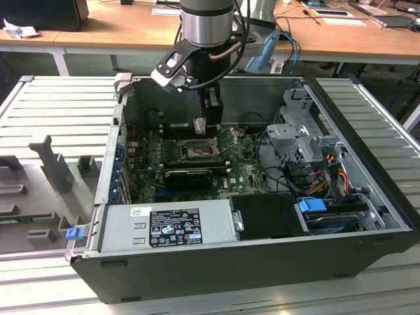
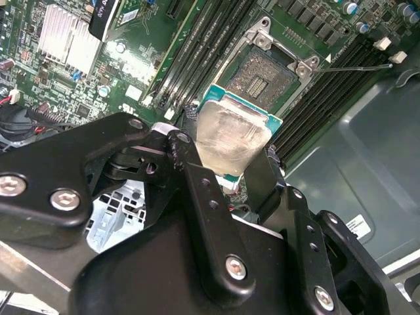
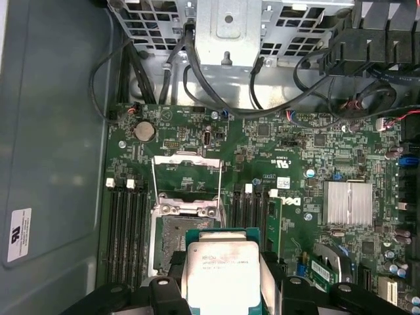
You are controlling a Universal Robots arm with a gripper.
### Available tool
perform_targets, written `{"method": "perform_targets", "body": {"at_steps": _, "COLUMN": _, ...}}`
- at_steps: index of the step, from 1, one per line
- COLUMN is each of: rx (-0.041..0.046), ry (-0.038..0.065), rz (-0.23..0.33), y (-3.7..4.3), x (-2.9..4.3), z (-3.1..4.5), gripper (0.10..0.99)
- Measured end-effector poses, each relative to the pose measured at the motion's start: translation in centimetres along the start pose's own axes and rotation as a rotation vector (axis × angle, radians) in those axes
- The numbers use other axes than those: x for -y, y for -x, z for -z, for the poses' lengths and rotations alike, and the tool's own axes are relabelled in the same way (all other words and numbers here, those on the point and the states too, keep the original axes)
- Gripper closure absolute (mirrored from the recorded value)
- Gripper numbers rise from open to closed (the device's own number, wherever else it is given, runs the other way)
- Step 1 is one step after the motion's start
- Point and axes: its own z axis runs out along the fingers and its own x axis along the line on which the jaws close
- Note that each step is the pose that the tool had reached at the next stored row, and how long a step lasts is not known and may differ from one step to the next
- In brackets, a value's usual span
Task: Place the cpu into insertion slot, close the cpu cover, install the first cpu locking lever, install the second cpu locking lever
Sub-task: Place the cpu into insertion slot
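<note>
My gripper [image 2: 226, 161] is shut on the cpu [image 2: 233, 134], a pale silvery square chip on a green base pinched by its edges between the black fingers [image 2: 187, 164]. In the exterior view the gripper [image 1: 205, 126] hangs inside the open computer case, holding the cpu [image 1: 200, 123] a little above the insertion slot [image 1: 194, 153]. The first wrist view shows the cpu [image 3: 220, 269] partly covering the open insertion slot [image 3: 169, 239]. The cpu cover [image 3: 186, 177] is flipped open beyond the slot. A thin locking lever [image 2: 357, 65] sticks out beside the slot [image 2: 269, 75].
The case walls [image 1: 216, 259] surround the motherboard. A power supply [image 1: 167, 226] fills the front, a drive cage [image 1: 298, 128] with cables the exterior view's right. Memory slots [image 3: 125, 226] and a finned heatsink [image 3: 348, 202] flank the socket. A grey tray [image 1: 39, 197] lies outside the case.
</note>
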Motion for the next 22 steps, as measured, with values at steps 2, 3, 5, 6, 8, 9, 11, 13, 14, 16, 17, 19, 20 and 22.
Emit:
{"method": "perform_targets", "body": {"at_steps": 2, "rx": 0.0000, "ry": 0.000, "rz": 0.000, "y": 0.00, "x": 0.01, "z": -0.07, "gripper": 0.557}}
{"method": "perform_targets", "body": {"at_steps": 3, "rx": 0.0000, "ry": 0.000, "rz": 0.000, "y": 0.00, "x": 0.01, "z": -0.11, "gripper": 0.557}}
{"method": "perform_targets", "body": {"at_steps": 5, "rx": 0.0000, "ry": -0.001, "rz": 0.000, "y": 0.00, "x": 0.02, "z": -0.19, "gripper": 0.557}}
{"method": "perform_targets", "body": {"at_steps": 6, "rx": -0.0001, "ry": -0.001, "rz": 0.000, "y": 0.00, "x": 0.02, "z": -0.24, "gripper": 0.557}}
{"method": "perform_targets", "body": {"at_steps": 8, "rx": -0.0001, "ry": -0.001, "rz": 0.000, "y": 0.01, "x": 0.03, "z": -0.33, "gripper": 0.557}}
{"method": "perform_targets", "body": {"at_steps": 9, "rx": -0.0001, "ry": -0.001, "rz": 0.000, "y": 0.01, "x": 0.03, "z": -0.38, "gripper": 0.557}}
{"method": "perform_targets", "body": {"at_steps": 11, "rx": -0.0001, "ry": -0.001, "rz": 0.000, "y": 0.01, "x": 0.04, "z": -0.50, "gripper": 0.557}}
{"method": "perform_targets", "body": {"at_steps": 13, "rx": -0.0002, "ry": -0.001, "rz": 0.000, "y": 0.01, "x": 0.05, "z": -0.58, "gripper": 0.557}}
{"method": "perform_targets", "body": {"at_steps": 14, "rx": -0.0001, "ry": -0.001, "rz": 0.000, "y": 0.01, "x": 0.06, "z": -0.63, "gripper": 0.557}}
{"method": "perform_targets", "body": {"at_steps": 16, "rx": -0.0001, "ry": -0.001, "rz": 0.000, "y": 0.00, "x": 0.06, "z": -0.74, "gripper": 0.557}}
{"method": "perform_targets", "body": {"at_steps": 17, "rx": -0.0001, "ry": -0.001, "rz": 0.000, "y": -0.03, "x": 0.06, "z": -0.82, "gripper": 0.557}}
{"method": "perform_targets", "body": {"at_steps": 19, "rx": 0.0002, "ry": -0.003, "rz": -0.006, "y": -0.18, "x": 0.10, "z": -1.18, "gripper": 0.557}}
{"method": "perform_targets", "body": {"at_steps": 20, "rx": 0.0005, "ry": -0.004, "rz": -0.009, "y": -0.28, "x": 0.11, "z": -1.37, "gripper": 0.557}}
{"method": "perform_targets", "body": {"at_steps": 22, "rx": 0.0007, "ry": -0.004, "rz": -0.013, "y": -0.48, "x": 0.13, "z": -1.73, "gripper": 0.557}}
